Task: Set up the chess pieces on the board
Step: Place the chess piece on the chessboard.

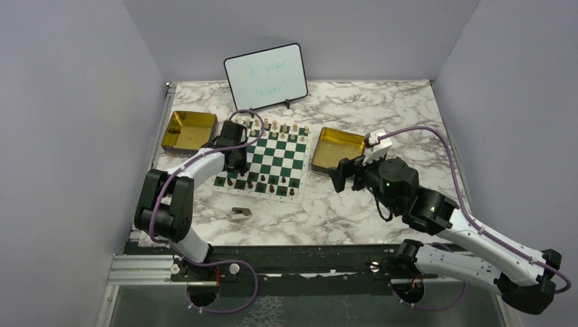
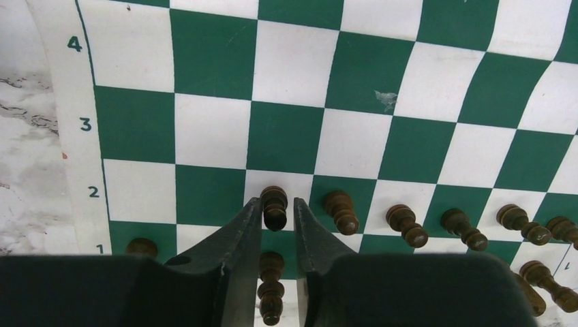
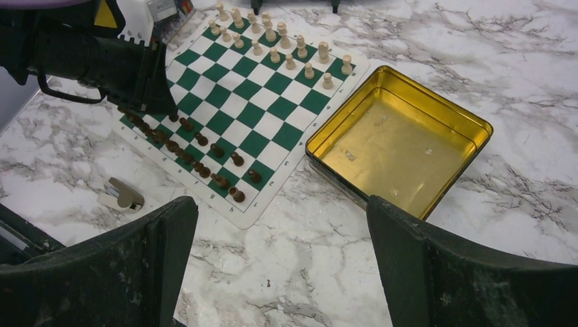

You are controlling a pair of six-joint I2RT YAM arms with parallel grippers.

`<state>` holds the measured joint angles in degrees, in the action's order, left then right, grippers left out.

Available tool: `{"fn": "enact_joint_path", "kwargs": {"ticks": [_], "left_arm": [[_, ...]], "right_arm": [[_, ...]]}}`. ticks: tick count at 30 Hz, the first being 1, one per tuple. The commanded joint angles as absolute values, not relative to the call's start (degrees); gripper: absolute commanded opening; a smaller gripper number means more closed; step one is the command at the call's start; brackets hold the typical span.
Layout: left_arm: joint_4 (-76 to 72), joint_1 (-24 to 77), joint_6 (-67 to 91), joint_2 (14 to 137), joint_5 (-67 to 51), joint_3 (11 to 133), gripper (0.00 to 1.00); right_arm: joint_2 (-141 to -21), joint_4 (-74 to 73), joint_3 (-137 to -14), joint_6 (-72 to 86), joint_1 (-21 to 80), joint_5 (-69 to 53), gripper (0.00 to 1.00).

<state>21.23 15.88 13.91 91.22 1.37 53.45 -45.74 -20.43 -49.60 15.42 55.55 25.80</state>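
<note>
The board [image 2: 286, 136] lies below the left gripper [image 2: 276, 204], whose jaws stand slightly parted about a dark pawn [image 2: 275, 203] upright between them. The right gripper [image 3: 281, 211] is wide open, empty. Pawn likely light, rigid, easily toppled; grasp at the head.

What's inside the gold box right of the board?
It looks empty: the gold tin shows just bare shiny floor with a few tiny flecks. A thin strip behind its near wall is hidden.
</note>
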Motion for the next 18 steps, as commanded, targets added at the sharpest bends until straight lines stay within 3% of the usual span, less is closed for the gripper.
{"fn": "enact_joint_path", "kwargs": {"ticks": [1, 13, 18], "left_arm": [[23.2, 16.2, 13.3, 89.3, 2.8, 55.0, 0.26], [28.2, 16.1, 12.6, 84.4, 6.0, 62.9, 0.33], [29.0, 14.8, 10.4, 84.4, 13.7, 66.3, 0.35]], "right_arm": [[-45.1, -19.1, -49.7, 15.2, 55.7, 27.5, 1.00], [-45.3, -18.1, -48.9, 15.5, 55.7, 26.0, 1.00], [-44.8, -18.3, -48.0, 16.8, 55.7, 24.5, 1.00]]}}
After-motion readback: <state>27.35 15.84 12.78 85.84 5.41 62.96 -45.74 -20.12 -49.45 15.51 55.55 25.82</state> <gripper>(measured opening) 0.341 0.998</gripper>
